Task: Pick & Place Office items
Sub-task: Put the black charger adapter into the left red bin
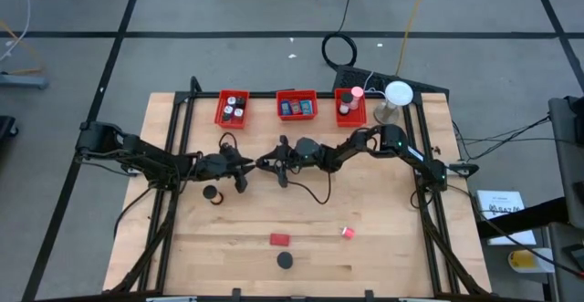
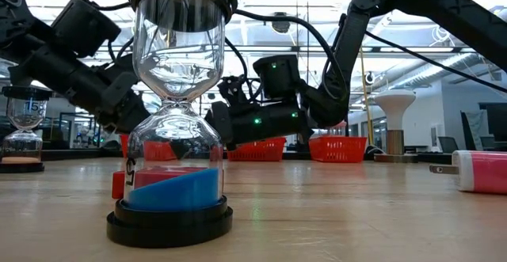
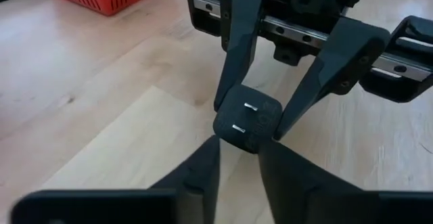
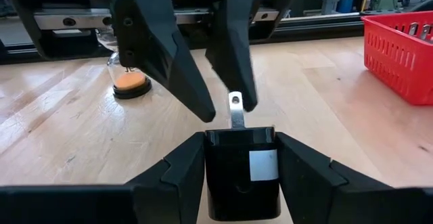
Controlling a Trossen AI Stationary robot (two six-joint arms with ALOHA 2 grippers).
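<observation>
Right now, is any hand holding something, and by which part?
The right hand holds a black plug by its body sides. The left hand stands open around its prongs.

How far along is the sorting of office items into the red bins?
All three red bins already hold items. In hand: the right gripper clamps a black plug, with the left gripper open at its prong. Left to bin: a red block, a pink item and two hourglasses.

Overhead camera looks straight down on the whole pale wooden bench; a low camera sits at bench-top level, facing the far edge. Both wrist cameras, close in, face each other over the small black plug adapter.
</observation>
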